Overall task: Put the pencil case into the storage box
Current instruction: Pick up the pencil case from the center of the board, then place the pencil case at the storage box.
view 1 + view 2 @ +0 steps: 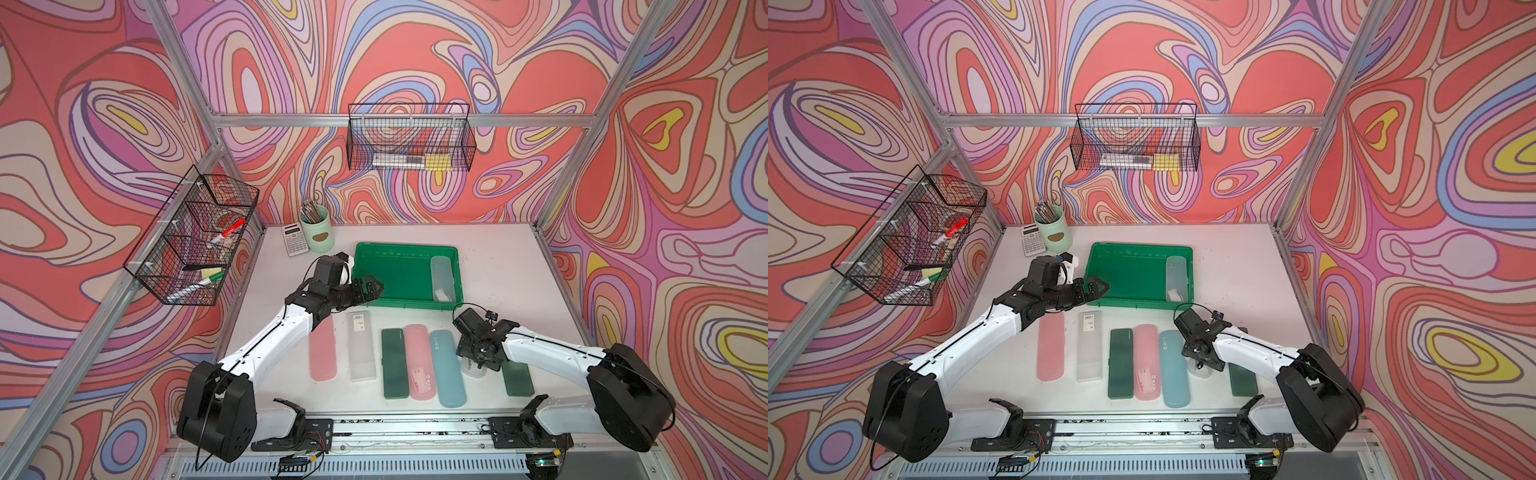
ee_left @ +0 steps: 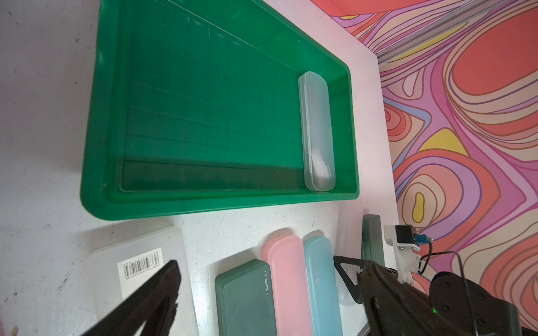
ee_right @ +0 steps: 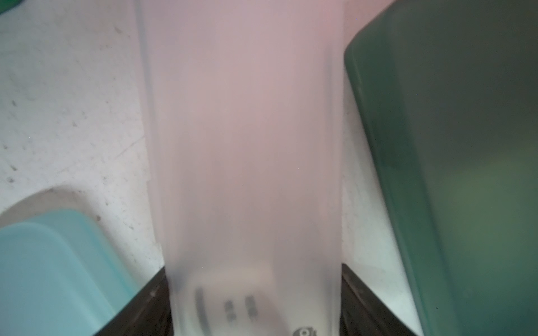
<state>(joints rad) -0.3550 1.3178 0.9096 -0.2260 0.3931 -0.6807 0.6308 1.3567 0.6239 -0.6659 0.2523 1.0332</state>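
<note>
Between fingers (image 3: 139, 308) of right tool (image 3: 253, 285): frosted pencil case (image 3: 247, 131), gripped on both long sides, w/ blue case (image 3: 43, 276) & dark green case (image 3: 451, 145) flanking; storage box (image 1: 407, 305) well beyond tips.

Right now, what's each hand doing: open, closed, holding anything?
Left hand: open, holding nothing.
Right hand: closed on the frosted pencil case, one finger against each long side.

Storage box (image 1: 405, 248) mostly free, clear case (image 1: 441, 276) inside
</note>
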